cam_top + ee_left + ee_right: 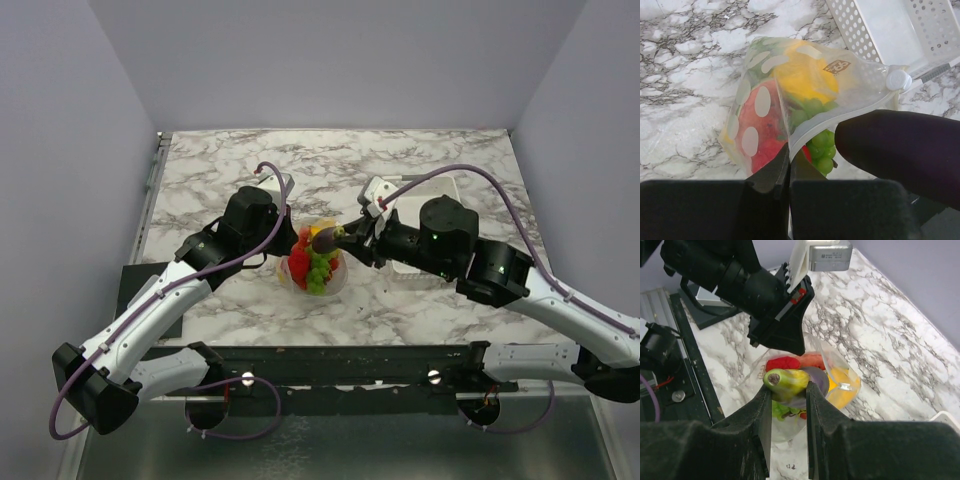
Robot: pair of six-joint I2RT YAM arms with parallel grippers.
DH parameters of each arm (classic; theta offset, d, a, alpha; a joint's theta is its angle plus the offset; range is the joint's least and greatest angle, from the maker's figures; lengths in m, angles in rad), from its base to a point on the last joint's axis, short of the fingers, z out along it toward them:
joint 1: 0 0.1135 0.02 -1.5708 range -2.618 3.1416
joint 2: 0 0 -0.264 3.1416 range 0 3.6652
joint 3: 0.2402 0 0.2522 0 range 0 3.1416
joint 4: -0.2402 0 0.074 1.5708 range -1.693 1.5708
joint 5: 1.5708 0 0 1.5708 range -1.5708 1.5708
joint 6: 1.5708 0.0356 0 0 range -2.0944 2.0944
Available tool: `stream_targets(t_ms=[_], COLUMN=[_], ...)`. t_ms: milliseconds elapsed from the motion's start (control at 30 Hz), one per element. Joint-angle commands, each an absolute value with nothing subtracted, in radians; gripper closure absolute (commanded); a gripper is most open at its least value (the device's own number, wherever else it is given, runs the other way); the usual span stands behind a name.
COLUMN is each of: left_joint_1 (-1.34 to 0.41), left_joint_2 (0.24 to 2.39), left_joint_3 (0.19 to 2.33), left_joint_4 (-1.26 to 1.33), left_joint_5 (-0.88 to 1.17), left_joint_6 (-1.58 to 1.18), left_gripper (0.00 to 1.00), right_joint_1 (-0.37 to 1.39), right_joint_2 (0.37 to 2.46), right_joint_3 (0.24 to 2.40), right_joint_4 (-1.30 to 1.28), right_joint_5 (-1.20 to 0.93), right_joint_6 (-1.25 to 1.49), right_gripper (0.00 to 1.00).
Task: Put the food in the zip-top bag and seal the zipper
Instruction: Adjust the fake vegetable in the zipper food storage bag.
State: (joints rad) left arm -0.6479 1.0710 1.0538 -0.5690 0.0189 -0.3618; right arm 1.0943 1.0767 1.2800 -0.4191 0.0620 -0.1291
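Marbled tabletop (430,160) is filling the top view, with plain lilac-grey walls standing around it. White perforated basket (860,30) is sitting at about 3 o'clock from the centre, partly under the right arm. Zip-top bag (762,100) is resting at the centre of the tabletop with its mouth gaping. It is already carrying most of the food (312,265), and red, yellow and green pieces are showing through the dotted film.

Left claw (789,161) is reaching in from 9 o'clock and clamping fully closed on the bag's mouth edge. Right claw (788,390) is coming in from 3 o'clock and gripping a green-and-purple piece (785,381) just above the opening. Whether that is one toy or two cannot be told. Zipper (840,119) is lying unsealed along the mouth, its white round tab (897,80) sitting at the far end.

Assessment: the bag is looking light, soft and slippery, and likely to sag or fold if released. Hold is best taken on the stiffer zipper strip near a corner, not on the film. The toy fruits are appearing light, hard and prone to rolling.
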Motion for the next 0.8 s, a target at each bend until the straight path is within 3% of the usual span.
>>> stream_targets(t_ms=[0,467,767], left_joint_1=[-0.647,-0.647,-0.647], left_joint_2=[1.072,1.075,1.062], left_joint_3=[1.083,1.096,1.086], left_joint_4=[-0.541,-0.541,-0.543], left_joint_5=[0.034,0.043,0.064], left_joint_6=[-0.361,-0.359,-0.366], left_gripper=[1.0,1.0,1.0], right_joint_1=[1.103,1.103,1.101], right_joint_2=[1.113,1.137,1.22], right_joint_3=[1.333,1.28,1.235], right_joint_4=[-0.478,-0.433,-0.382], right_joint_5=[0.035,-0.064,-0.005], right_joint_6=[-0.087,0.201,0.324], right_gripper=[0.9,0.91,0.94])
